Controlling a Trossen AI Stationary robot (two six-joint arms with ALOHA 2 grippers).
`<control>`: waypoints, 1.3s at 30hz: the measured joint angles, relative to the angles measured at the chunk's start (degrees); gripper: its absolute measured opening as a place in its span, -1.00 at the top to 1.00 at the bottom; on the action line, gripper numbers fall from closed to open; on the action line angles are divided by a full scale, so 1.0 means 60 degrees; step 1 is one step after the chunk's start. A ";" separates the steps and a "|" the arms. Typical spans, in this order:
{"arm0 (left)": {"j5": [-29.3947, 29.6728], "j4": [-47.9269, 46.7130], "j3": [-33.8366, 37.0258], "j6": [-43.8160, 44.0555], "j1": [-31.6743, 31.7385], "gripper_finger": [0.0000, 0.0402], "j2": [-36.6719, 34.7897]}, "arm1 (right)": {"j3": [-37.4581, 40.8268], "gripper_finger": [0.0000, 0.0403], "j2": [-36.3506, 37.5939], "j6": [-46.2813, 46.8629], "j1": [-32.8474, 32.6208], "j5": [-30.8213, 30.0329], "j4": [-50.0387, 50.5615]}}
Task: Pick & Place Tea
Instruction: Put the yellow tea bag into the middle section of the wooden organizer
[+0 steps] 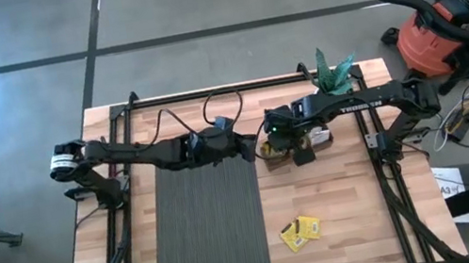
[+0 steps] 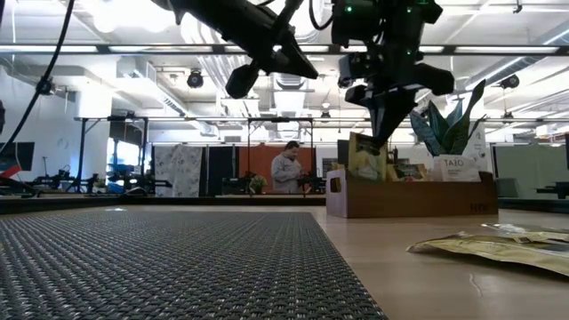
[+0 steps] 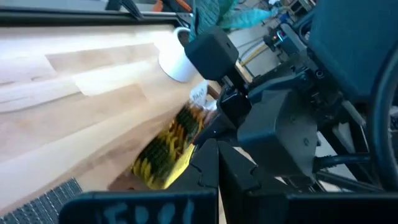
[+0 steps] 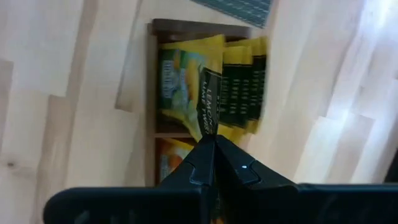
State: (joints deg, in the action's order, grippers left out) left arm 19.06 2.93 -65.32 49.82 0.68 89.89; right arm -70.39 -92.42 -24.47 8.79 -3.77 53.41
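The wooden tray (image 1: 293, 148) is largely covered from above by the right gripper (image 1: 286, 145). Sachet lettering (image 4: 210, 111) is blurred. The left gripper (image 1: 244, 145) is blurred overhead. Loose sachets (image 2: 498, 246) on the counter (image 2: 418, 284) are cut off at the right edge.

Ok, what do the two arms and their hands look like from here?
Both are dark, jointed arms with loose black cables. The right arm carries white TROSSEN lettering; the left arm ends in a white-labelled joint at its base. The right hand has flat dark fingers with a small lit spot.
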 joint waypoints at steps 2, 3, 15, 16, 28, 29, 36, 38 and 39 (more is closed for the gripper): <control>0.0030 0.0003 0.0000 0.0002 0.0062 1.00 0.0000 | -0.0087 0.96 -0.0010 0.0000 0.0104 0.0081 -0.0036; 0.0037 0.0001 0.0000 -0.0010 0.0079 1.00 0.0000 | -0.0125 0.96 -0.0011 0.0002 0.0156 0.0211 -0.0067; 0.0023 -0.0105 0.0000 -0.0341 0.0382 1.00 0.0000 | -0.0139 0.96 -0.0819 -0.0206 0.0201 0.1414 -0.0251; 0.0024 -0.0104 0.0000 -0.0354 0.0394 1.00 0.0000 | -0.0139 0.96 -0.0893 -0.0204 0.0205 0.1393 -0.0251; 0.0046 -0.0239 0.0002 -0.0542 0.0394 1.00 0.0007 | -0.0133 0.96 -0.0965 0.0260 0.0223 0.0297 -0.0407; 0.0046 -0.0243 0.0004 -0.0542 0.0394 1.00 0.0007 | -0.0131 0.96 -0.0965 0.0355 0.0221 -0.0095 -0.0458; 0.0046 -0.0245 0.0015 -0.0555 0.0394 1.00 0.0007 | -0.0291 0.96 -0.0940 0.0776 0.0227 -0.0631 -0.0477; 0.0042 -0.0246 0.0015 -0.0557 0.0394 1.00 0.0007 | -0.0309 0.96 -0.0940 0.0772 0.0220 -0.0122 -0.0449; 0.0038 -0.0250 0.0015 -0.0557 0.0394 1.00 0.0007 | -0.0317 0.96 -0.0940 0.0772 0.0202 0.0150 -0.0444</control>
State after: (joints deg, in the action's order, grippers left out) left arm 19.29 1.43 -65.23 46.48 3.05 89.93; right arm -72.29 -98.06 -19.84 10.00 -2.87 50.74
